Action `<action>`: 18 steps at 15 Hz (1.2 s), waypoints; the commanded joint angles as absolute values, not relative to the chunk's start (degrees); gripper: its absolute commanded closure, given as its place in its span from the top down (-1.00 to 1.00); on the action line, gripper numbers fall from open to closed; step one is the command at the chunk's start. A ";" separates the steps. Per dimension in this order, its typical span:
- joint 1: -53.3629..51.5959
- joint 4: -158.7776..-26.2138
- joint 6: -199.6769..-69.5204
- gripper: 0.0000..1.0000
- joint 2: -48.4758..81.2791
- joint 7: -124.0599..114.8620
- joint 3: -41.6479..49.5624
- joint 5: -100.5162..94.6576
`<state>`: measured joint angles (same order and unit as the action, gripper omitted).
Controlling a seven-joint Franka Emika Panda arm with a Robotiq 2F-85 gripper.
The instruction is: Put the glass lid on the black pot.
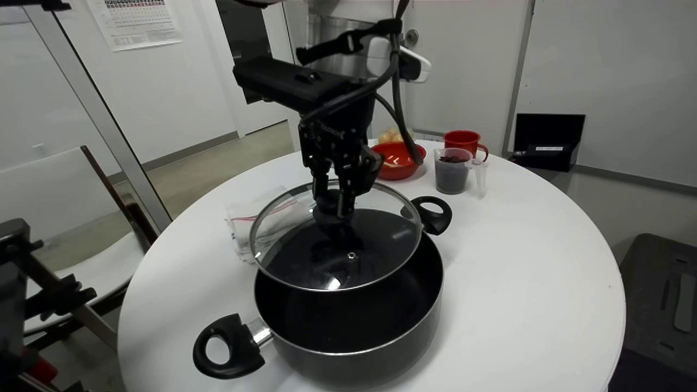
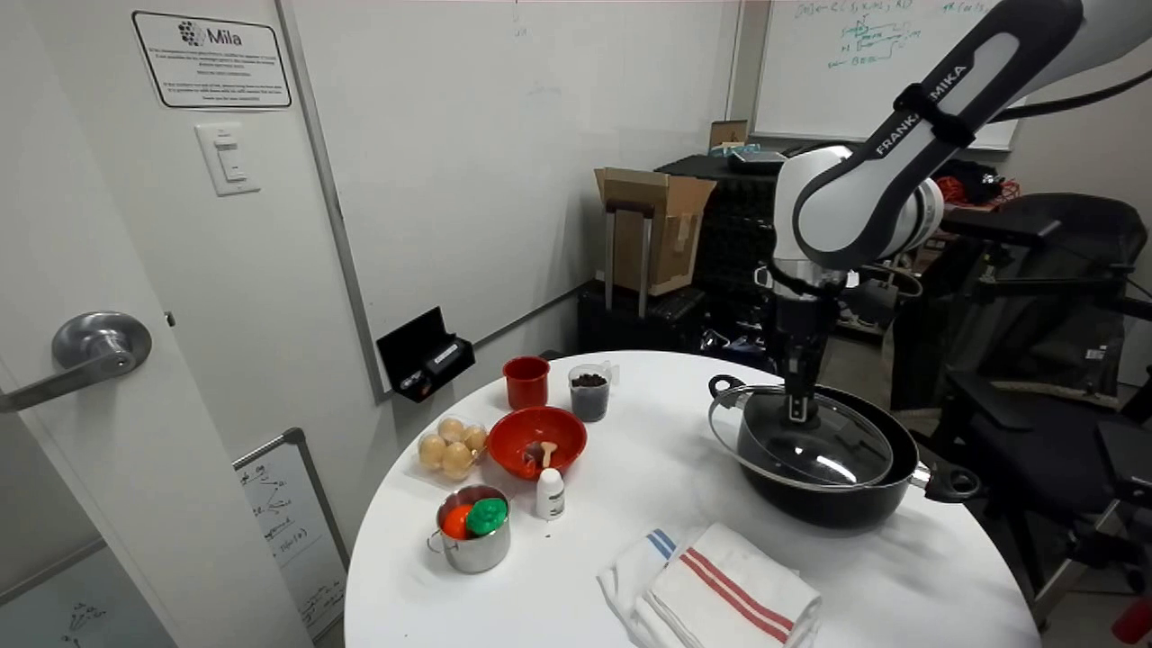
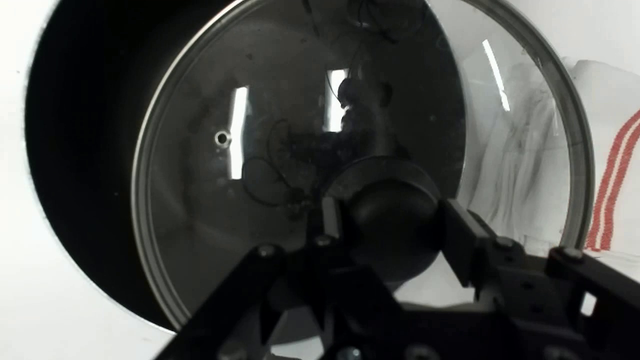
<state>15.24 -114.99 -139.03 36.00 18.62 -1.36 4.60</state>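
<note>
Gripping the rounded black knob (image 3: 392, 255) of the glass lid (image 1: 381, 256), the gripper (image 1: 333, 202) points downward; its jaws stand partly apart, with the fingers (image 3: 331, 220) on opposite sides of the knob. Lid: smooth, transparent, circular, with a metal rim (image 3: 581, 165) and a small metal-ringed vent hole (image 3: 222, 138) located between gripper and rim. Lid position: beneath the gripper, above part of the opening of the black pot (image 1: 403, 359), off-centre, one edge projecting past the pot wall. Whether lid and pot touch cannot be determined. Pot: wide, round, dark inside, under the gripper, fitted with two black loop handles (image 1: 248, 354). Folded white cloth (image 2: 729, 585), red-striped: on the smooth, round white table (image 1: 544, 261) near the gripper, on the side where the lid projects. Glossy red bowl (image 2: 569, 432), cylindrical metal cup (image 2: 477, 553) and clear measuring cup (image 2: 589, 405) with dark contents: well apart from the gripper.
</note>
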 commanded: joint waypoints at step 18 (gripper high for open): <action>15.81 -119.05 -141.18 -0.50 33.79 6.91 3.73 8.56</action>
<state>15.39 -116.79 -139.99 35.90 7.57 3.86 6.52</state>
